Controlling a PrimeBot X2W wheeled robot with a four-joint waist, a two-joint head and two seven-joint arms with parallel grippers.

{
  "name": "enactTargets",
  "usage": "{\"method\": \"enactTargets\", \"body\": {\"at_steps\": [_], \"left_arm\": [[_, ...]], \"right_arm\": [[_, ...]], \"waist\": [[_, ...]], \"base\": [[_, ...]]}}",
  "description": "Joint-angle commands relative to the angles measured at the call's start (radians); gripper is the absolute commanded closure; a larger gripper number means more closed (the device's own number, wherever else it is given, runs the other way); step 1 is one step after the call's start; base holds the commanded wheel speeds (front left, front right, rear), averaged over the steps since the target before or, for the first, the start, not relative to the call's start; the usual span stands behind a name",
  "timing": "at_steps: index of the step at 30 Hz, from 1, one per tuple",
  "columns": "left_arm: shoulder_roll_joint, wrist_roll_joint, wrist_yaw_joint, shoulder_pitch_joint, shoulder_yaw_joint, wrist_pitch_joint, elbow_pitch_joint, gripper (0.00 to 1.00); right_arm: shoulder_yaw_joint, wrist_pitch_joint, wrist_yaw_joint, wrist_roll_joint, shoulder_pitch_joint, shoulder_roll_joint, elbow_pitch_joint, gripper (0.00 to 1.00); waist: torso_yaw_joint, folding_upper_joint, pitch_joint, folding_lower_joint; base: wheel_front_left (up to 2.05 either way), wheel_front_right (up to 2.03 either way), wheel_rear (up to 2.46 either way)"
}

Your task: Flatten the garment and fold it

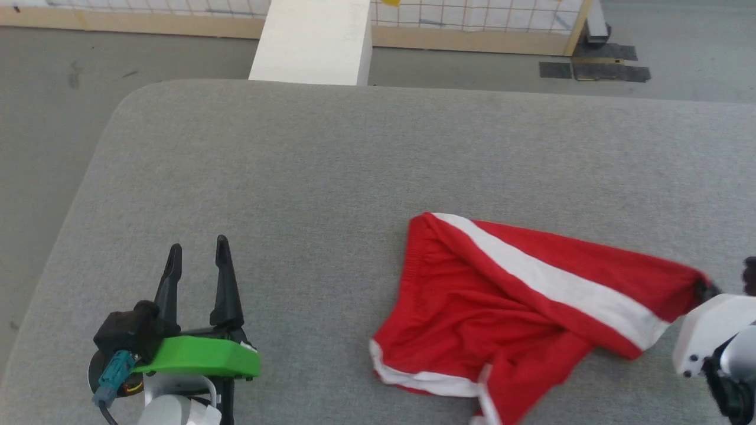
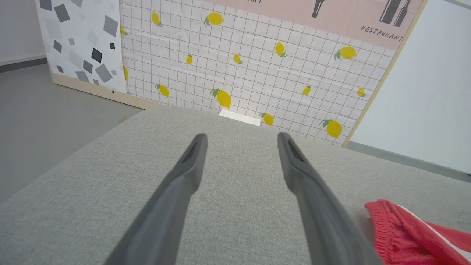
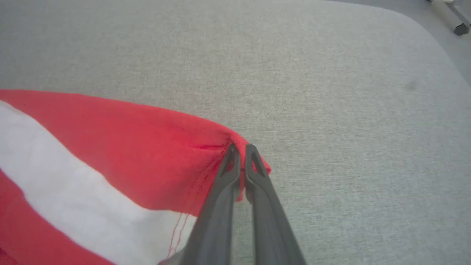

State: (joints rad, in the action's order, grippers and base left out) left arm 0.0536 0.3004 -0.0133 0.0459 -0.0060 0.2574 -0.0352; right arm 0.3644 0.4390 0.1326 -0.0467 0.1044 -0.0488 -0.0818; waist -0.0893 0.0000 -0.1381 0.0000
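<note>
Garment point(image 1: 472, 307): red shorts, lying on the right half of the desk point(image 1: 295, 177), crumpled and not flat. The white stripe point(image 1: 561, 283) runs diagonally from the far left corner toward the near right. The gathered waistband point(image 2: 382, 217) is at the left edge, facing the left arm. The white hem trim point(image 1: 413, 378) is along the near edge, with one leg bunched and running off the bottom of the head view.

Right end effector point(image 3: 239, 158): fingers point(image 3: 224, 184) pressed together, clamped on the garment's right-hand red corner. The fabric is drawn to a point at the tips. In the head view it sits at the right edge point(image 1: 706, 289), mostly cut off by the frame.

Left end effector point(image 1: 198, 247): fingers spread wide, gripping nothing, over bare desk well left of the garment. It is not touching the fabric. A green cover point(image 1: 201, 357) sits on its wrist.

The desk is grey fabric-covered with rounded corners. A white block point(image 1: 313, 41) stands past the far edge, with a lemon-print panel point(image 2: 257, 66) behind it and grey floor point(image 1: 47, 118) around.
</note>
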Motion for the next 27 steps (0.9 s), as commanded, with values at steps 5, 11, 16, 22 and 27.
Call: {"method": "enactTargets", "body": {"at_steps": [5,11,16,22,27], "left_arm": [[-0.003,-0.006,-0.005,-0.009,-0.003,0.004,-0.01,0.0],[-0.003,-0.006,-0.008,-0.017,-0.009,0.004,-0.027,0.0],[-0.003,-0.006,-0.012,-0.032,-0.023,0.004,-0.049,0.0],[-0.003,0.008,-0.015,-0.044,-0.056,0.004,-0.07,0.0],[-0.003,0.039,-0.006,0.011,-0.132,0.004,-0.139,0.0]], "right_arm": [[-0.003,-0.095,-0.002,-0.022,0.063,-0.001,-0.038,0.0],[-0.09,-0.256,-0.002,0.023,0.037,-0.001,-0.064,0.0],[-0.201,-0.424,-0.002,0.084,-0.058,-0.001,-0.04,0.0],[-0.282,-0.522,-0.002,0.149,-0.168,-0.001,-0.018,0.0],[-0.314,-0.533,-0.002,0.161,-0.188,-0.001,-0.017,0.0]], "waist": [[0.037,0.0,0.009,0.0],[0.069,0.0,0.033,0.0],[0.093,0.0,0.075,0.0],[0.127,0.0,0.103,0.0],[0.157,0.0,0.095,0.0]], "base": [[0.0,0.0,0.0],[0.0,0.0,0.0],[0.0,0.0,0.0],[0.0,0.0,0.0],[0.0,0.0,0.0]]}}
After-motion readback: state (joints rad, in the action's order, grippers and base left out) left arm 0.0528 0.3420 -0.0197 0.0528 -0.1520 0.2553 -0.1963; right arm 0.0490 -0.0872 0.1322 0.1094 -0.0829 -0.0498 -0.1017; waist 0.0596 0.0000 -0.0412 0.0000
